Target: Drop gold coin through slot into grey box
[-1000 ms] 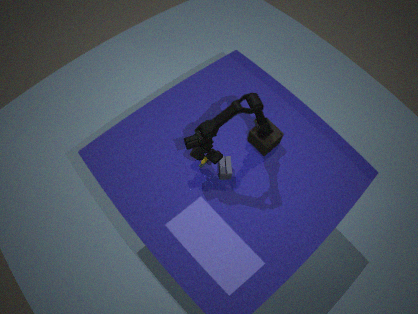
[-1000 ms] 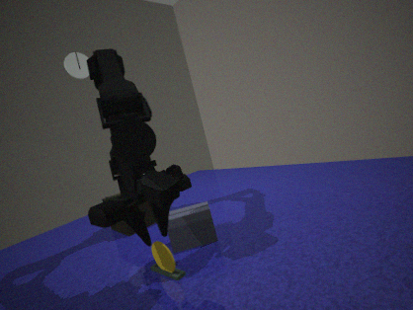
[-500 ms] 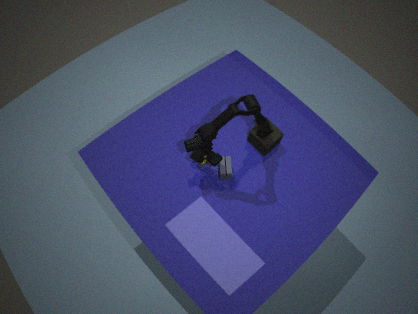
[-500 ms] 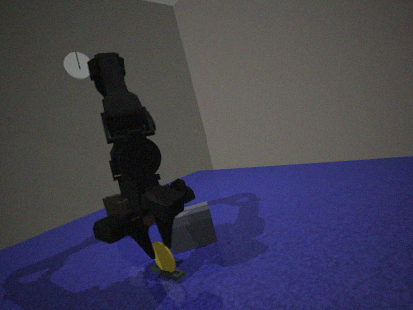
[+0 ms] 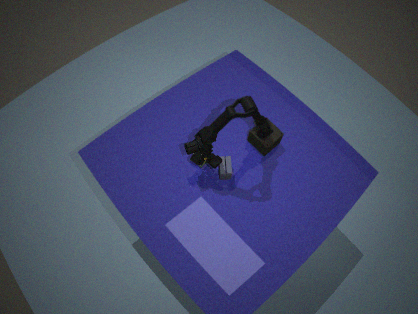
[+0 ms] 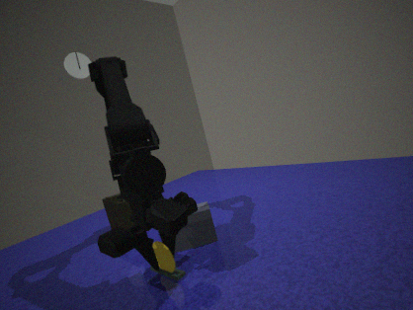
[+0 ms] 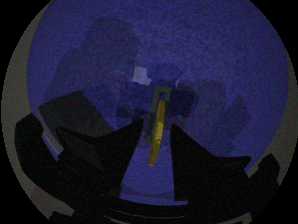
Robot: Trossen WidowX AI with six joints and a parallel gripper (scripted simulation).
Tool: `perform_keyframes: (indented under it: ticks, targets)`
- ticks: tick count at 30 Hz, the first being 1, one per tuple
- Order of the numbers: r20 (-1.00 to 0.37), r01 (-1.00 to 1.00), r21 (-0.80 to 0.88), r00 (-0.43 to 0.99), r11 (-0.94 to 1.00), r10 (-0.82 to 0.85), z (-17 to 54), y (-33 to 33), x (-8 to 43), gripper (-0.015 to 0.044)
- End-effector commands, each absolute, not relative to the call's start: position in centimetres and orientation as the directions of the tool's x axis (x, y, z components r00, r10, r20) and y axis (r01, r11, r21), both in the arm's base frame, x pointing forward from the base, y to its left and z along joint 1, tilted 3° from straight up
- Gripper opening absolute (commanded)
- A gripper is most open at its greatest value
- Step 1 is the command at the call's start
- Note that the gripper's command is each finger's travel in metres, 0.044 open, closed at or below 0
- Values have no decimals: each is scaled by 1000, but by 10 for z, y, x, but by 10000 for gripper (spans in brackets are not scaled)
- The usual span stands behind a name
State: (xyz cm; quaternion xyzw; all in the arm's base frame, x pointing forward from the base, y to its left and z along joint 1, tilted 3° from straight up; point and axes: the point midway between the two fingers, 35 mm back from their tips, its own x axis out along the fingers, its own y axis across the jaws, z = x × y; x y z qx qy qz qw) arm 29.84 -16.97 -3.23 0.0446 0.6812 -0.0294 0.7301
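The gold coin (image 5: 205,159) (image 6: 164,257) (image 7: 158,134) stands on edge in the dark-green holder (image 6: 177,274) (image 7: 162,89). My gripper (image 5: 206,162) (image 6: 164,261) (image 7: 157,125) is open and points down, low over the holder. In the wrist view one finger is on each side of the coin, with a gap on both sides. The closed grey box (image 5: 226,168) (image 6: 200,232) (image 7: 71,111) stands beside the gripper. The dark line of its slot shows in the top view. In the exterior view the gripper hides part of the box.
The arm's block-shaped base (image 5: 266,139) (image 6: 117,211) stands behind the box. A pale flat rectangle (image 5: 215,245) lies on the blue surface (image 5: 300,175) in front of the box and holder. The box is close to one finger's side of the gripper.
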Motion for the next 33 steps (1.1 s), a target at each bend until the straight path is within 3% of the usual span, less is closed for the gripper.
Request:
perform_keyframes:
  ticks: [1,3,9,33]
  targets:
    - [-997,107,28,72,994,20,-39,-169,299,161]
    - [-997,107,28,72,994,20,-40,-168,299,161]
    - [-997,107,28,72,994,20,-40,-168,299,3]
    - [-997,107,28,73,994,20,-9,-171,300,0]
